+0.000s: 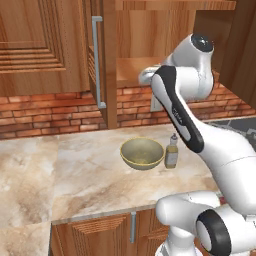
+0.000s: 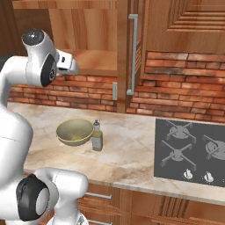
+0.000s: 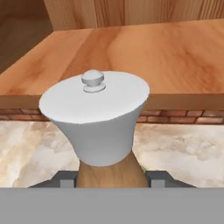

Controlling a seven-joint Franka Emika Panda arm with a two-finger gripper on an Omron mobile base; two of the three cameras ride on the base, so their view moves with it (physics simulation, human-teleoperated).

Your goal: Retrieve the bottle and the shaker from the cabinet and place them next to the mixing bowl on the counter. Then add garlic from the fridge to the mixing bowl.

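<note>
My gripper [image 3: 112, 178] is shut on the shaker [image 3: 96, 118], whose brown lower half sits between the fingertips [image 3: 65, 179] and whose pale top with a small knob faces the camera. The shaker hangs just in front of the open cabinet's wooden shelf [image 3: 175, 52], above the counter [image 3: 183, 148]. From the base views, the hand [image 1: 148, 75] [image 2: 67, 61] is at shelf height. The olive-tan mixing bowl [image 1: 142, 152] [image 2: 74, 132] sits on the counter [image 1: 85, 170], and the bottle [image 1: 171, 151] [image 2: 97, 136] stands upright right beside it. Garlic and fridge are out of view.
The cabinet door [image 1: 102, 60] stands open with its silver bar handle [image 1: 96, 60] [image 2: 132, 52] left of the shelf. A brick backsplash [image 1: 50, 112] runs behind the counter. A dark gas hob [image 2: 193, 149] lies to the right of the bowl.
</note>
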